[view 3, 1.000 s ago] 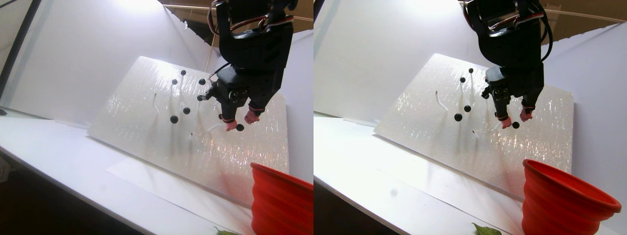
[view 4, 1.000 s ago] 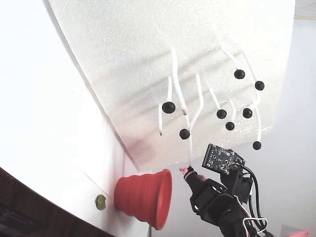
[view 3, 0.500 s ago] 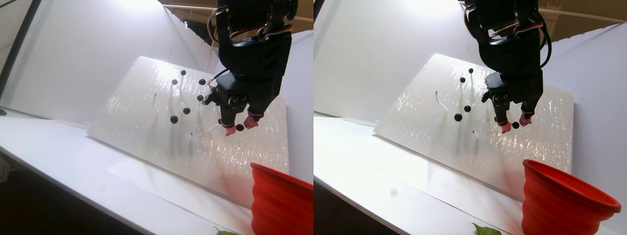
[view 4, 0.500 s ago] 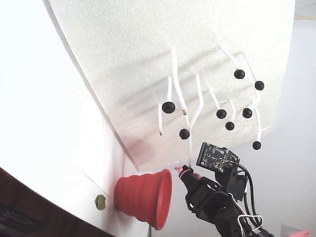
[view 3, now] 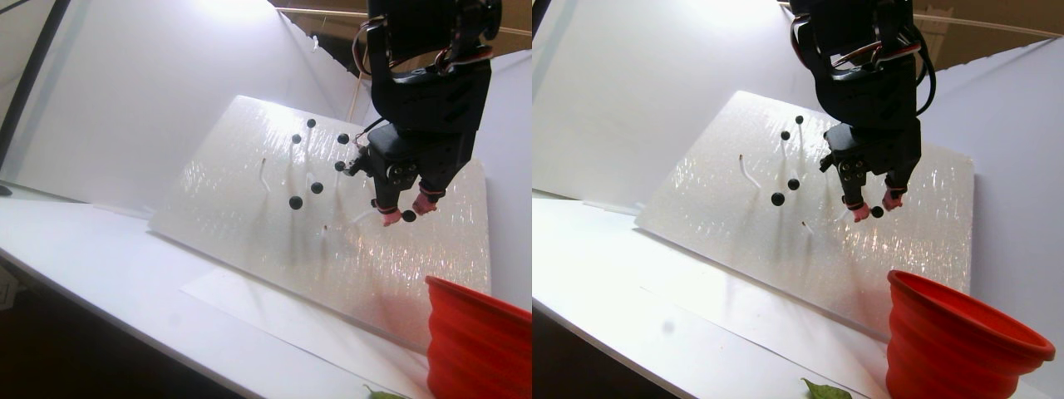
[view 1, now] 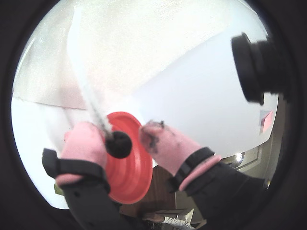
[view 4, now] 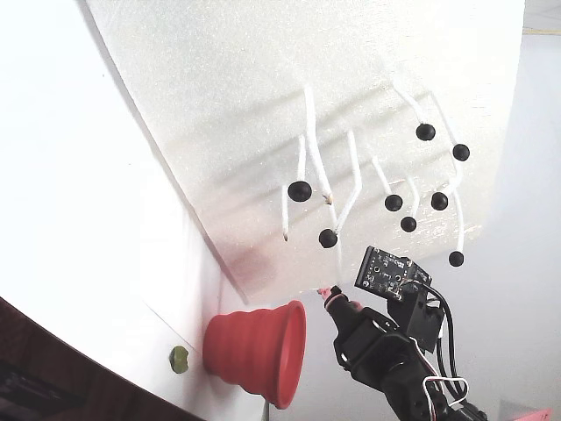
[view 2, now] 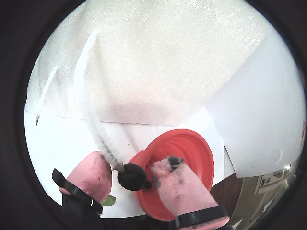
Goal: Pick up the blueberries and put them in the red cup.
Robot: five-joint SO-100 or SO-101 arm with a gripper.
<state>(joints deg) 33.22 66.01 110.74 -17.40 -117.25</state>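
While its pink fingertips (view 2: 180,184) flank one blueberry (view 2: 132,176) ungripped | hand (view 2: 136,177) parted | red cup (view 2: 184,153) beyond.

Board: we see a white foam board (view 3: 249,199) leaning tilted against the white wall (view 3: 125,91).
Table: white tabletop (view 3: 100,258).
Leaf: green piece (view 4: 179,359) near the table edge.
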